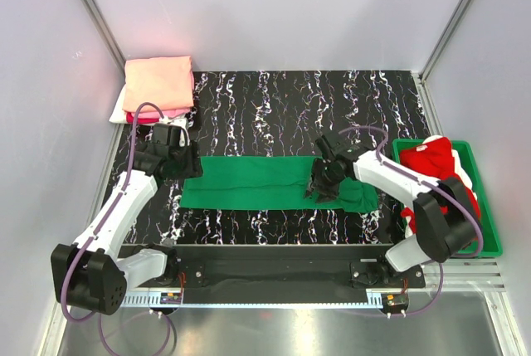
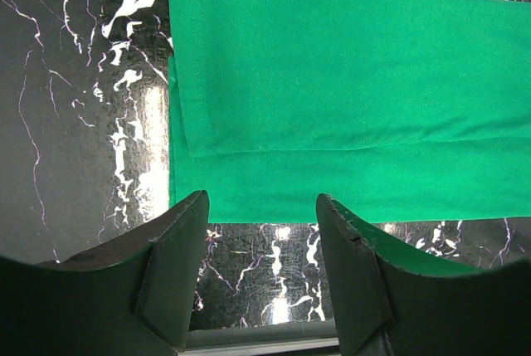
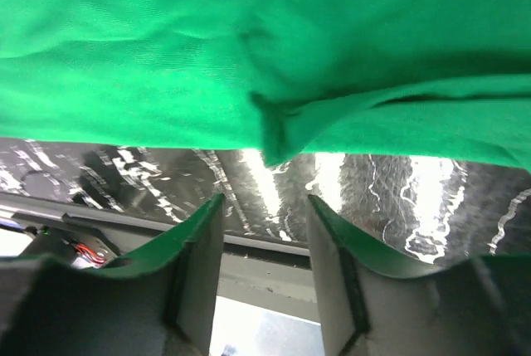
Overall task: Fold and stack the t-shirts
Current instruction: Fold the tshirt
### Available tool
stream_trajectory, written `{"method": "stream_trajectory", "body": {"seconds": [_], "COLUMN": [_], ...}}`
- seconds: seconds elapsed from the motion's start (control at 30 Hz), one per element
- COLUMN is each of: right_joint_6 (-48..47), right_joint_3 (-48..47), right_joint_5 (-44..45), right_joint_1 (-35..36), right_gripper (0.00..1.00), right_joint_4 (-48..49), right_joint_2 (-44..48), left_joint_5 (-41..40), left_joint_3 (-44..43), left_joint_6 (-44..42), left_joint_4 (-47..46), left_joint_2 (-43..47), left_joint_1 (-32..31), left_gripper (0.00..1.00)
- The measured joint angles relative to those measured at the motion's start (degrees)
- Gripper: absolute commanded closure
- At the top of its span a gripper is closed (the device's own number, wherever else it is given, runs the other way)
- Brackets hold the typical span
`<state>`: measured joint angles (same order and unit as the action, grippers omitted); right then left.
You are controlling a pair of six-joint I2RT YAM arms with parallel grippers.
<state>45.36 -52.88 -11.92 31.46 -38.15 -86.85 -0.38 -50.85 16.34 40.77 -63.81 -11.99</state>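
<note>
A bright green t-shirt (image 1: 265, 182) lies folded into a long strip across the middle of the table. My left gripper (image 1: 184, 165) is open and empty at the strip's left end. In the left wrist view the gripper's fingertips reach just over the green shirt's (image 2: 348, 90) near edge. My right gripper (image 1: 321, 188) is open over the strip's right part. In the right wrist view the gripper (image 3: 265, 207) is empty, with a small fold of the green shirt (image 3: 249, 41) just beyond the fingertips. A salmon-peach shirt (image 1: 158, 82) tops a folded stack at the back left, over hot pink (image 1: 139, 116) and white (image 1: 119, 112) ones.
A rigid green bin (image 1: 491, 236) at the right edge holds a crumpled red shirt (image 1: 436, 161) with some white cloth. The table top is black marble pattern (image 1: 274, 99), with white walls behind and beside it and a metal rail along the near edge.
</note>
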Motion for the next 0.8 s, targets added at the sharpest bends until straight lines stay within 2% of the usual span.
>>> {"method": "stream_trajectory", "body": {"seconds": [0.23, 0.4, 0.6, 0.8], "right_joint_6": [-3.76, -7.58, -10.32, -10.64], "right_joint_3": [-11.61, -14.12, -12.04, -5.84], "right_joint_5": [6.91, 9.81, 12.33, 12.35], "right_joint_1": [-1.31, -5.95, -7.67, -7.67], "right_gripper": [0.75, 0.87, 0.94, 0.98], "right_joint_4": [-4.76, -4.55, -3.26, -2.32], "right_joint_2": [1.60, -3.19, -9.44, -8.59], "left_joint_5": [0.00, 0.00, 0.00, -0.02], "left_joint_3": [0.00, 0.00, 0.00, 0.00], "left_joint_6": [0.00, 0.00, 0.00, 0.00], "left_joint_4": [0.11, 0.13, 0.15, 0.13], "left_joint_2": [0.02, 0.02, 0.02, 0.02], "left_joint_1": [0.00, 0.00, 0.00, 0.00], "left_gripper": [0.40, 0.40, 0.40, 0.40]}}
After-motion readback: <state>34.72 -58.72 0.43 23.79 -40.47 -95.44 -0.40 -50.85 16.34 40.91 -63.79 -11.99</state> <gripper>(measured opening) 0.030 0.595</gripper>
